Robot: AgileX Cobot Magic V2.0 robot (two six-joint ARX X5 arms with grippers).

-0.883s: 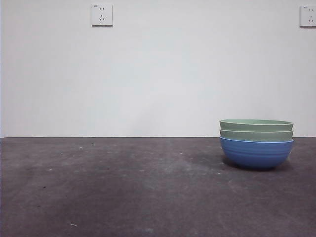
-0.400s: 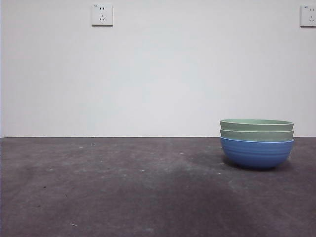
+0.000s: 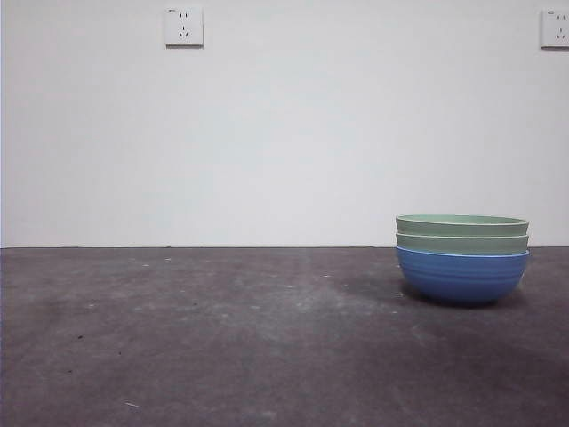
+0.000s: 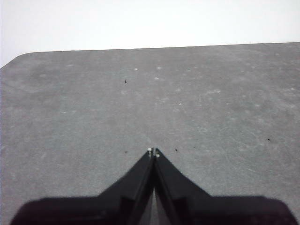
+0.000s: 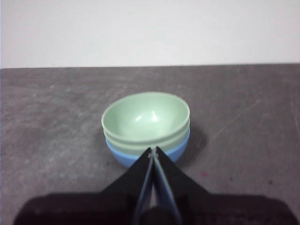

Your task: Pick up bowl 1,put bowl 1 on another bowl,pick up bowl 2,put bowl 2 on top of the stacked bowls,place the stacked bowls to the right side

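Stack [image 3: 461,258] sits done on the surface [image 3: 222,338]. Right gripper [image 5: 153,151], fingers closed and empty, well back from it; retreat straight, no nudging. Left gripper [image 4: 153,152] closed, empty.

Left pincer [image 4: 153,152], right pincer [image 5: 153,151]: black tapered wedges, pale-specked tips.

Stacked bowls [image 3: 461,258]: look like plastic or melamine. Blue base bowl [image 3: 460,276] has faint horizontal ribs and a soft satin sheen. The two green bowls [image 5: 146,117] above are smooth inside, with small highlights, semi-gloss.

Table [image 3: 222,338]: dark grey, matt, rough-looking, mottled with pale scuffs and specks; seems a felt-like or worn coated surface.

Wall [image 3: 284,133]: white, flat matt paint.

Sockets [image 3: 183,27]: white smooth plastic.

Left gripper [image 4: 153,152], right gripper [image 5: 153,151]: matt black jaws.
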